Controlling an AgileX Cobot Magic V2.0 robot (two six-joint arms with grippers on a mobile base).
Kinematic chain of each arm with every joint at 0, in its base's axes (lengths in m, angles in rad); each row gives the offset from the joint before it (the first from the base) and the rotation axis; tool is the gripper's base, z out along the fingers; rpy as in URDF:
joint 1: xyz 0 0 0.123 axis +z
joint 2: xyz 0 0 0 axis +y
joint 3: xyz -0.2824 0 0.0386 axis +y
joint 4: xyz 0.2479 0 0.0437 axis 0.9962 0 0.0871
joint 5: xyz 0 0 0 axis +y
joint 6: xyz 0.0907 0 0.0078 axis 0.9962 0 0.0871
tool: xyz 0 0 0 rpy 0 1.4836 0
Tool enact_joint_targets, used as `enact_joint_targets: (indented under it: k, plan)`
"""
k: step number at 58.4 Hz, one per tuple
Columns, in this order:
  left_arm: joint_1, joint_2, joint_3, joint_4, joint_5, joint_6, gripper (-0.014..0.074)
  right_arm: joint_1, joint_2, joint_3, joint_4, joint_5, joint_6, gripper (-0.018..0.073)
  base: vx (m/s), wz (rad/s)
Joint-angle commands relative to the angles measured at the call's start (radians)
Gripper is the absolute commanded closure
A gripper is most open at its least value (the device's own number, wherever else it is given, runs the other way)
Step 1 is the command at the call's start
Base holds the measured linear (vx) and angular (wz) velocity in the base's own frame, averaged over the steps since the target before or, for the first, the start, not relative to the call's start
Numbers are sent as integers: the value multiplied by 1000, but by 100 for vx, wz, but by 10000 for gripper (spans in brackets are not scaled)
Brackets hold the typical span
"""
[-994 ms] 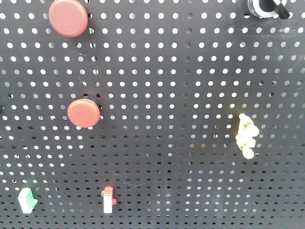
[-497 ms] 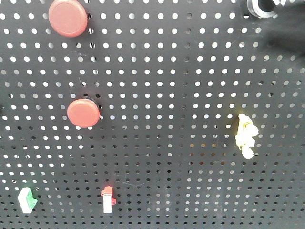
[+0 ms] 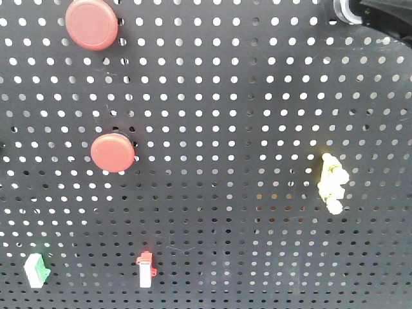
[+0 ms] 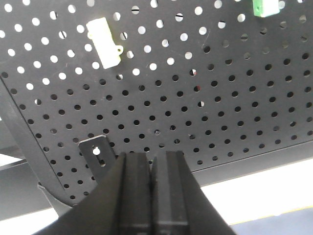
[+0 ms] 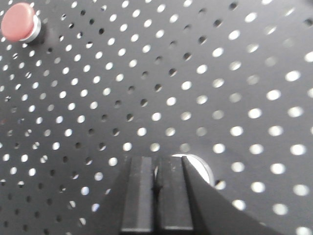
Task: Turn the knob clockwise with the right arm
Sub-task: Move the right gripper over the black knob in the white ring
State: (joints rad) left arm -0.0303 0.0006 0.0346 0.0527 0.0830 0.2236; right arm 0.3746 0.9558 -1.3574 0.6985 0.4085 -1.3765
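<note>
In the front view, the top edge is cutting off most of the knob. The right arm, a blurred dark shape running out of the corner, is covering its face. In the right wrist view, the right gripper, fingers pressed together, is hiding all but a whitish sliver of the knob, so contact cannot be told. The top edge is also clipping the upper red button.

knob top right on the pegboard, toggle below it, upper button and lower button left.
</note>
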Motion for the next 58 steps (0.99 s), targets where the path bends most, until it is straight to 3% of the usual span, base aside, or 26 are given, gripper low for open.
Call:
enact_joint_targets:
  k: [1,11,47,58]
  plan:
    - [-1,14,16,-5,-83,-3,603,1,-5,-31,13,-72,3,279,0,0]
    - [-1,14,16,-5,-83,-3,603,1,3,-31,8,-77,3,203,0,0]
    - [-1,14,16,-5,-83,-3,603,1,-10,-28,-122,-77,8,270,0,0]
    - [-1,14,16,-5,-83,-3,603,1,-32,-28,-183,-71,85,270,0,0]
